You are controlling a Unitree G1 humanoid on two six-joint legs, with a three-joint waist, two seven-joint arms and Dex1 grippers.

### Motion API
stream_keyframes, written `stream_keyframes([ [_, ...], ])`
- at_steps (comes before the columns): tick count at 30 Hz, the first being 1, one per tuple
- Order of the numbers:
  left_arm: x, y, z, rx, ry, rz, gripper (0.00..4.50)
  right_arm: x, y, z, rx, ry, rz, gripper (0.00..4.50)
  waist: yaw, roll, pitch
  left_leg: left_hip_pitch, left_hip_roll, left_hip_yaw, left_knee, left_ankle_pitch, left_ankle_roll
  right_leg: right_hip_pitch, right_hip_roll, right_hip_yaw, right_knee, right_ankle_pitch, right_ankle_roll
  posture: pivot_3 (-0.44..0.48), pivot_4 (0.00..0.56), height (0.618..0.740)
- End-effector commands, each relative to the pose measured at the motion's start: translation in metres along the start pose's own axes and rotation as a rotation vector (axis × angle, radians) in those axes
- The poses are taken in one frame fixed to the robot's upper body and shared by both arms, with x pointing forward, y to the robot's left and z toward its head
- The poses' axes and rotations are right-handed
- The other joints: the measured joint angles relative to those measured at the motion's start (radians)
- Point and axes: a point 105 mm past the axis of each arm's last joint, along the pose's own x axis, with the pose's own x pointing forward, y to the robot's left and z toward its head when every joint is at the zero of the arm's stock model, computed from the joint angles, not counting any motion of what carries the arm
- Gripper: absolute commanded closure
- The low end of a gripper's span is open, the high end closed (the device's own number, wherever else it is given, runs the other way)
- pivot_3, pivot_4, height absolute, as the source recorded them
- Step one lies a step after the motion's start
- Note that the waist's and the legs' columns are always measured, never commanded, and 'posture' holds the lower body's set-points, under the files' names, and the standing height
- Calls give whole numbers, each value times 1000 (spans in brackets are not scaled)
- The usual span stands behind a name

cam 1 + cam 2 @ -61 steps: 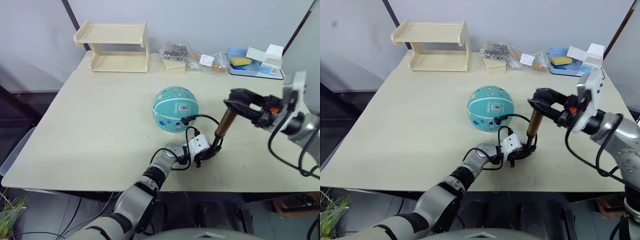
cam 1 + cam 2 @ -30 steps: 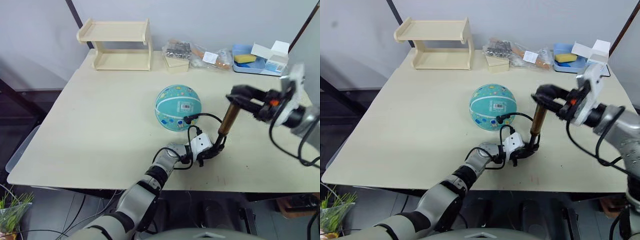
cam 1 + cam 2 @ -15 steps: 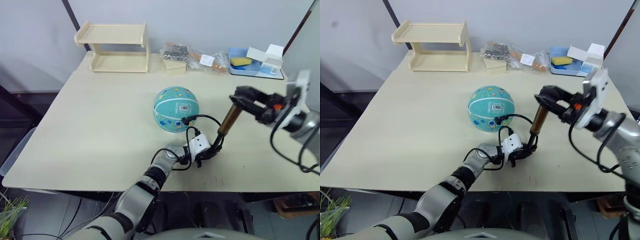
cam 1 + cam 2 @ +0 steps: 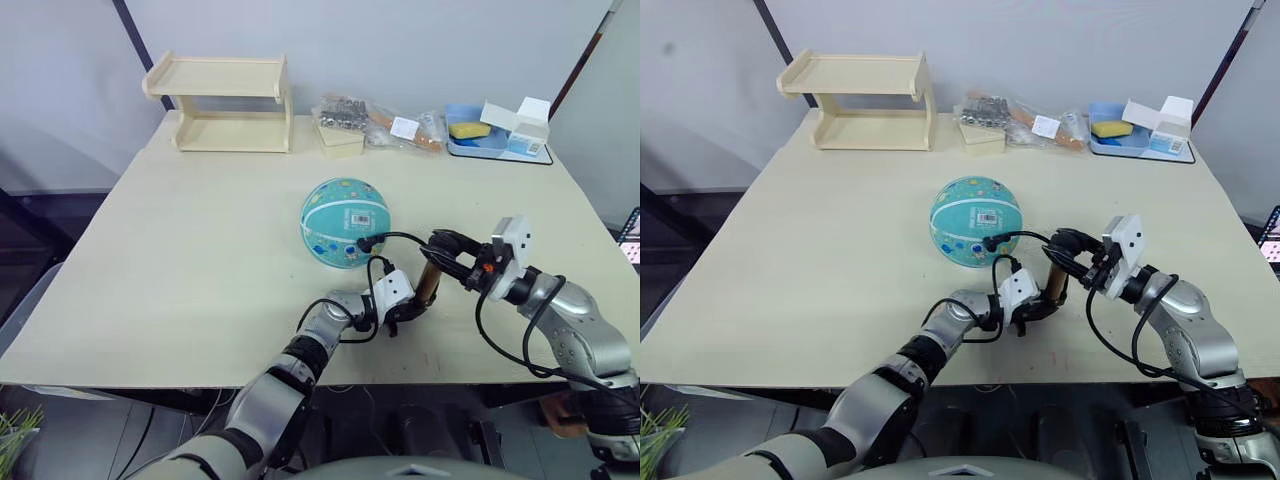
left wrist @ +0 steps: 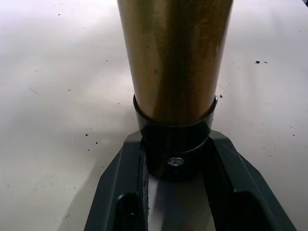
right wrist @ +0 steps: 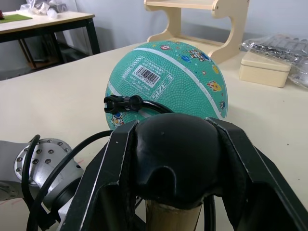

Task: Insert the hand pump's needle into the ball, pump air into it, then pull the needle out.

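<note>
two holds kept on hand pump (image 4: 428, 283): base cap clamped in left gripper (image 5: 175, 166), handle clamped in right gripper (image 6: 173, 159). barrel judged stiff, slick; caps better held. ball (image 4: 345, 222) just beyond grippers, round, judged springy, hose plugged in.

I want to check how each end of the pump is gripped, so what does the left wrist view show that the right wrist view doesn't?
Left wrist view: the left gripper shut on the black base cap of the hand pump, standing on the bare table.

Right wrist view: the right gripper shut on the pump's black handle, the ball with its barcode sticker, the hose end at the ball, and a wooden shelf behind.

Both: the pump's gold barrel and the table.
</note>
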Motion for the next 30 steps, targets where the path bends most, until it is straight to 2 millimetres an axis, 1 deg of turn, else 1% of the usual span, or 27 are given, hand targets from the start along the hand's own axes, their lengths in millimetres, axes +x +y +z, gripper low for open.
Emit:
stream_keyframes([
  [1, -3, -28, -40, -90, 131, -85, 3459, -7, -8, 31, -24, 24, -7, 2846, 0, 1, 1, 0, 0, 0, 0, 0, 0, 0, 0, 0, 0, 0, 0, 0, 150, 740],
  [2, -2, -28, -40, -87, 132, -89, 3459, -10, -8, 68, -80, -33, 13, 2846, 0, 1, 2, -1, 0, 0, 0, 0, 0, 0, 0, 0, -1, 0, 0, 0, 150, 740],
  [3, -2, -28, -40, -85, 133, -92, 3459, -13, -4, 91, -118, -65, 31, 2846, 0, 2, 2, -1, -1, 0, 0, 0, 0, 0, -1, 0, -1, 0, 0, 0, 150, 740],
  [4, -1, -29, -40, -83, 133, -94, 3459, -15, -1, 107, -141, -84, 48, 2846, 0, 4, 4, -2, -1, 0, 0, 0, 0, 0, -1, 0, -1, 0, 0, 0, 150, 740],
  [5, -1, -29, -39, -83, 133, -96, 3459, -18, 1, 120, -149, -102, 56, 2846, 10, 18, 20, -2, -1, 1, 0, 0, 0, -1, -1, 1, -1, 0, 0, 0, 150, 740],
  [6, -1, -29, -39, -83, 132, -97, 3459, -20, 3, 132, -148, -119, 65, 2846, 12, 17, 21, -16, -4, 1, 6, 2, 4, -10, -2, 2, -2, 4, 6, 0, 150, 740],
  [7, 0, -29, -38, -84, 131, -99, 3459, -24, 6, 146, -145, -133, 76, 2846, 14, 18, 22, -17, -4, 1, 6, 2, 4, -10, -2, 2, -3, 4, 6, 0, 150, 740],
  [9, 0, -30, -38, -85, 129, -101, 3459, -29, 12, 167, -145, -154, 92, 2846, 14, 19, 25, -18, -5, 0, 6, 2, 4, -10, -3, 1, -5, 5, 5, 0, 150, 740],
  [12, 1, -30, -38, -86, 127, -103, 3459, -36, 20, 193, -145, -178, 116, 2846, 13, 19, 27, -19, -6, 1, 7, 0, 7, -9, -4, 1, -9, 8, 2, 0, 150, 740],
  [14, 1, -31, -38, -89, 128, -104, 3459, -39, 22, 201, -140, -182, 114, 2846, 14, 19, 27, -21, -7, 2, 8, -1, 9, -10, -6, 2, -10, 9, 3, 0, 150, 740],
  [16, 1, -31, -39, -90, 130, -104, 3459, -40, 22, 203, -128, -178, 108, 2846, 14, 18, 28, -22, -7, 1, 9, -1, 10, -10, -6, 1, -11, 9, 2, 0, 150, 740],
  [17, 1, -31, -39, -91, 131, -103, 3459, -39, 19, 197, -123, -155, 96, 2846, 14, 19, 28, -25, -7, 1, 11, -2, 10, -12, -6, 1, -11, 9, 2, 0, 150, 740],
  [19, 1, -30, -39, -92, 134, -100, 3459, -34, 12, 167, -107, -66, 73, 2846, 14, 19, 28, -28, -8, 1, 13, -3, 12, -14, -7, 1, -11, 10, 3, 0, 150, 740],
  [22, 2, -29, -38, -91, 137, -98, 3459, -27, 1, 120, -47, 23, 44, 2846, 15, 14, 22, -28, -9, 1, 14, -4, 14, -13, -8, 0, -11, 10, 4, 0, 150, 740],
  [23, 2, -29, -38, -90, 137, -97, 3459, -25, 0, 110, -40, 42, 42, 2846, 12, 13, 20, -27, -9, 2, 14, -4, 14, -12, -8, 1, -11, 10, 4, 0, 150, 740],
  [24, 2, -29, -38, -90, 137, -96, 3459, -24, 0, 100, -39, 61, 43, 2846, 11, 13, 20, -24, -9, 4, 15, -5, 15, -10, -9, 3, -12, 10, 5, 0, 150, 740],
  [25, 1, -28, -39, -90, 137, -94, 3459, -20, 1, 86, 0, 75, 49, 2846, 9, 12, 20, -23, -9, 5, 15, -5, 15, -9, -9, 3, -12, 10, 6, 0, 150, 740],
  [26, 1, -28, -39, -91, 137, -92, 3459, -16, 2, 73, 29, 89, 54, 2846, 8, 10, 19, -21, -9, 6, 15, -5, 15, -8, -9, 4, -11, 8, 10, 0, 150, 740],
  [28, 0, -28, -41, -92, 137, -89, 3459, -11, 5, 41, 54, 153, 55, 2846, 6, 7, 16, -16, -7, 8, 14, -5, 15, -6, -9, 3, -11, 8, 10, 0, 150, 740],
  [30, 0, -29, -41, -93, 135, -87, 3459, -8, 8, 9, 91, 205, 52, 2846, 6, 4, 10, -15, -5, 8, 13, -5, 15, -6, -9, 2, -11, 8, 10, 0, 150, 740],
])
